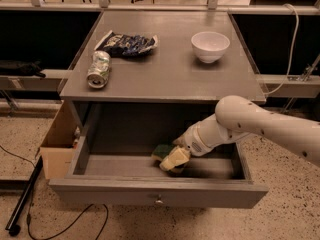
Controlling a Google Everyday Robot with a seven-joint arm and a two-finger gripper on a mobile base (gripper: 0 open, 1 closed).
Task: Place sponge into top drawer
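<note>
The top drawer (150, 194) is pulled out below the grey cabinet top, with a small round knob (159, 201) on its front panel. The sponge (161, 151), its dark green face showing, lies low inside the drawer near the middle of the floor. My gripper (174, 159) reaches down into the drawer from the right on the white arm (250, 124). It is right against the sponge's right side and covers part of it.
On the cabinet top stand a white bowl (210, 46), a dark blue foil snack bag (127, 44) and a tipped can (99, 69). A cardboard box (59, 144) stands left of the drawer. Cables and a black pole (22, 196) lie on the floor at the left.
</note>
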